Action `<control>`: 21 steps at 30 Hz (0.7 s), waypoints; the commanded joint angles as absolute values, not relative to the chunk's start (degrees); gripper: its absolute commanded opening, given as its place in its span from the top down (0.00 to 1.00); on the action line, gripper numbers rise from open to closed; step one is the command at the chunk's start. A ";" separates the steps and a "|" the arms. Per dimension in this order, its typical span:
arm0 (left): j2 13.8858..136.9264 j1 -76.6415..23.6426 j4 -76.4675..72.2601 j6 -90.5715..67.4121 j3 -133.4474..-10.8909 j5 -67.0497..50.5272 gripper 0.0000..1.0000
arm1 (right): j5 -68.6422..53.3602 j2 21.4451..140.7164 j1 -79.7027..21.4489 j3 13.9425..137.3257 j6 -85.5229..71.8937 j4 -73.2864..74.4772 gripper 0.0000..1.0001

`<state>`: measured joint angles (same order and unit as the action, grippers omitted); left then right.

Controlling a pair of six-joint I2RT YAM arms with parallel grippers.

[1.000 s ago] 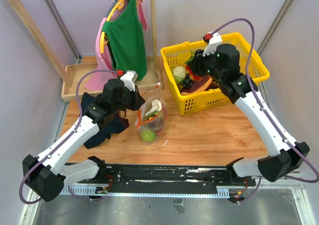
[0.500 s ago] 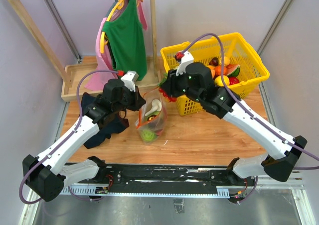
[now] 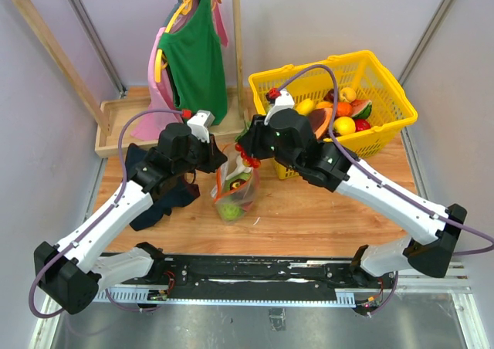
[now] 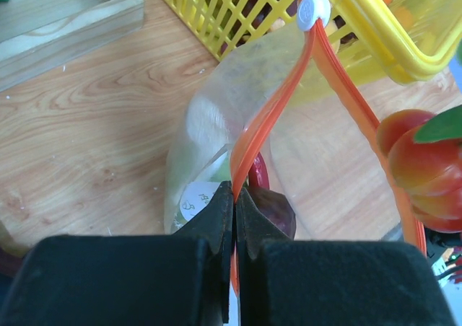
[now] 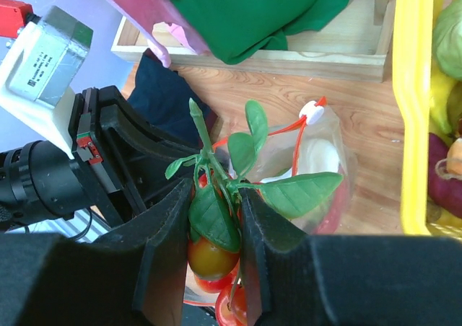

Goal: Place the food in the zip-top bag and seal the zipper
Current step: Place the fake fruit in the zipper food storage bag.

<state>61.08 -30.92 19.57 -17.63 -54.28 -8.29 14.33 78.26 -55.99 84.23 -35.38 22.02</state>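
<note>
The clear zip-top bag (image 3: 234,188) stands on the table with toy food inside, its mouth held open. My left gripper (image 4: 234,196) is shut on the orange-red zipper strip (image 4: 271,113) at the bag's near edge. The white slider (image 4: 313,11) sits at the strip's far end. My right gripper (image 5: 215,218) is shut on a bunch of red-orange cherry tomatoes with green leaves (image 5: 213,250) and holds it right above the bag's mouth (image 3: 247,157). The tomatoes also show in the left wrist view (image 4: 426,167).
A yellow basket (image 3: 386,121) with more toy fruit stands at the back right. A wooden rack with green and pink garments (image 3: 193,52) stands at the back left on a wooden tray (image 3: 112,129). Dark cloth (image 3: 166,194) lies under my left arm.
My right gripper has left the basket with the tomato bunch and moved left to just above the bag's mouth. The left gripper and the bag have stayed put.
</note>
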 commanded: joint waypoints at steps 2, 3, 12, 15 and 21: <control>59.50 -30.59 17.67 -18.09 -53.71 -9.58 0.99 | 17.20 79.52 -57.97 82.36 -42.22 18.84 0.95; 59.50 -30.59 17.67 -18.10 -53.70 -9.62 1.00 | 17.22 79.91 -58.10 82.56 -42.58 19.27 0.95; 59.37 -30.59 17.67 -18.14 -53.70 -9.84 1.00 | 19.93 81.25 -58.93 78.95 -45.26 17.71 0.91; 59.40 -30.59 17.67 -18.26 -53.70 -9.84 0.99 | 19.21 81.39 -58.89 77.11 -45.01 15.88 0.88; 59.41 -30.59 17.66 -18.24 -53.70 -9.91 1.00 | 18.76 81.56 -58.89 74.92 -44.24 14.17 0.65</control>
<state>60.58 -30.92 19.31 -18.13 -53.93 -8.95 17.69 81.38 -58.13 76.01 -43.77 17.30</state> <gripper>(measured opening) 0.016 0.304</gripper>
